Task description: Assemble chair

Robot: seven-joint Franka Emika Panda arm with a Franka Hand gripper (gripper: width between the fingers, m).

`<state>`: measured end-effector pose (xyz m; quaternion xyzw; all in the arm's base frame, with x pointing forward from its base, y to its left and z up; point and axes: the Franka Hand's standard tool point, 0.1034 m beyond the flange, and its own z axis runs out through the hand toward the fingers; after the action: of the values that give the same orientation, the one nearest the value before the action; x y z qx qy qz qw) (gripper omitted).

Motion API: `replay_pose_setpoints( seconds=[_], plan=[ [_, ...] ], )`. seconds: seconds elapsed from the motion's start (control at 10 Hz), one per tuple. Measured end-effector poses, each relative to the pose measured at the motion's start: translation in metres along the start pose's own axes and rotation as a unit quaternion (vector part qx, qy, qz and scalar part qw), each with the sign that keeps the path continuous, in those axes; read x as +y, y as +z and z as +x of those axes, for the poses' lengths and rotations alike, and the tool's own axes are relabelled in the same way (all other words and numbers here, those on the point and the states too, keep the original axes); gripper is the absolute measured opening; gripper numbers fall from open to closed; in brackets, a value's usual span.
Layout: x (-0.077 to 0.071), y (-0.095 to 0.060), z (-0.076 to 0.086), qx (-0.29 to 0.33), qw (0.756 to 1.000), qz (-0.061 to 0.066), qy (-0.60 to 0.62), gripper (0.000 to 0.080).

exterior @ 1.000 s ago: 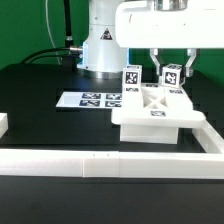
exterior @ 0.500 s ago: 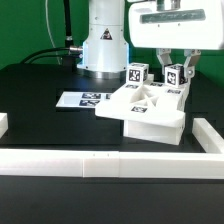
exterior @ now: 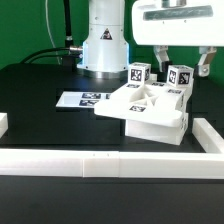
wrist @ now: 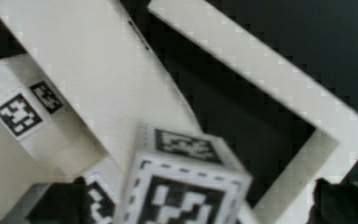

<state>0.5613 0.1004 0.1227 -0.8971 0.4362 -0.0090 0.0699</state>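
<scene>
I see bright, even light from above; the white chair (exterior: 148,108) under the pincer (exterior: 180,72) glares against the dark surface (exterior: 40,95). My wrist view is soft and blurred close up.

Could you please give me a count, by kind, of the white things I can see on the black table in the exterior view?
Chair assembly: 1
Marker board: 1
Border wall: 1
Total: 3
</scene>
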Motion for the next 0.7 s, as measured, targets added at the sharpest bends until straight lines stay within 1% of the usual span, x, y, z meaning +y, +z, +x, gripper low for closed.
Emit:
replay_pose_setpoints(
  seconds=[0.2,0.5,0.6,0.7],
  plan=[
    [0.0004,0.0005,-0.0001,0.0,0.998,0.0,-0.068,0.0648],
    [0.0009,0.0004,0.0009,0.0,0.987,0.0,-0.159,0.0649],
    [0.003,-0.001,0.0062,0.001,0.97,-0.001,-0.241,0.0649],
    [0.0037,-0.0015,0.008,0.003,0.955,-0.008,-0.297,0.0649]
  ],
)
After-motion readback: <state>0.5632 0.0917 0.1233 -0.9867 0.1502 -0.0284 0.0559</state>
